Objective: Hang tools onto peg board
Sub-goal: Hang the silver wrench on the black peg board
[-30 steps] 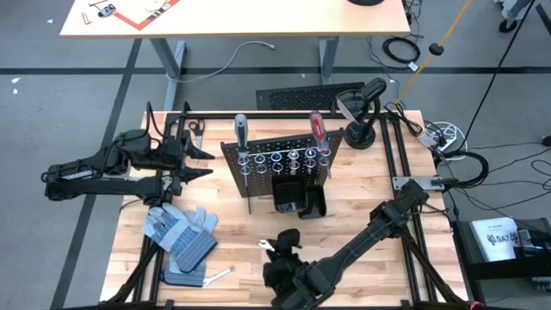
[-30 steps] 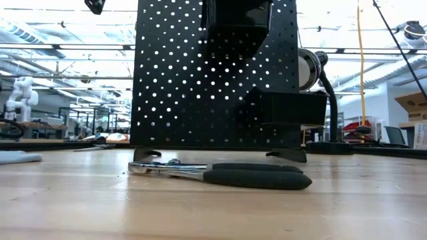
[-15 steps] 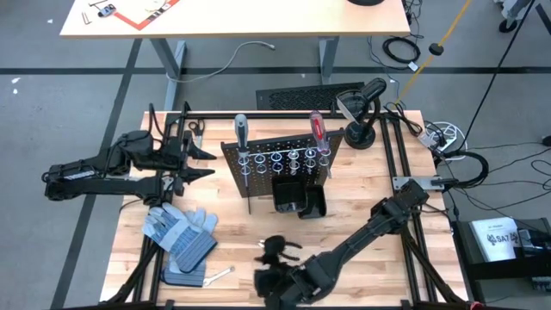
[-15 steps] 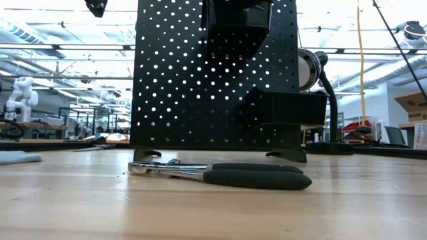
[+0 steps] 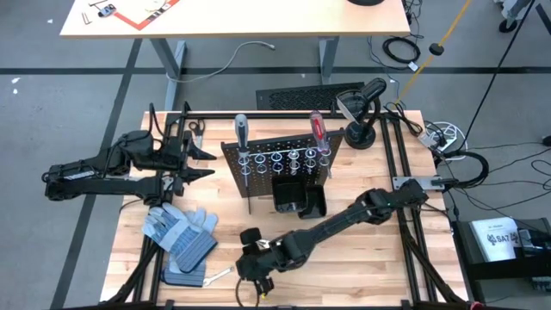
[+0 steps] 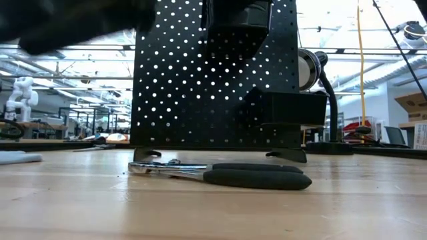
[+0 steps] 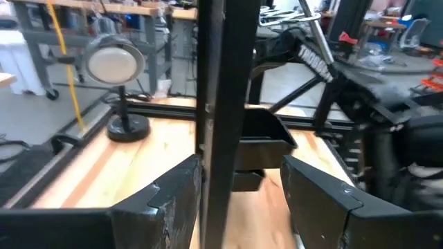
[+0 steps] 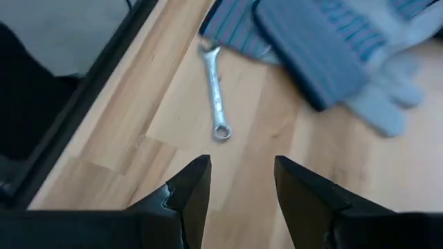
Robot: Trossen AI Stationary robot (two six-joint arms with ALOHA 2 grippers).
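Observation:
The peg board [image 5: 277, 164] stands upright mid-table with a grey-handled screwdriver [image 5: 241, 131] and a red-handled one [image 5: 317, 129] stuck in its rings. Black-and-silver pliers [image 6: 220, 175] lie flat on the wood in front of the board. A silver wrench [image 8: 216, 93] lies near the table's near edge, beside the gloves. My right gripper [image 8: 242, 180] hovers open above the table just short of the wrench, slanting down; it also shows in the high view [image 5: 251, 272]. My left gripper [image 5: 205, 162] waits open at the board's left edge [image 7: 211, 104].
Blue-grey work gloves [image 5: 181, 237] lie at the near left, one just beside the wrench's far end. A desk lamp [image 5: 362, 129] stands at the far right. A black bin [image 5: 297, 200] hangs on the board's front. Black frame rails [image 8: 76, 117] run along the table's edges.
My right arm has swung along the near edge toward the table's left, sunk a little and tipped its gripper downward, coming from beside the pliers toward the wrench. The tools have not moved.

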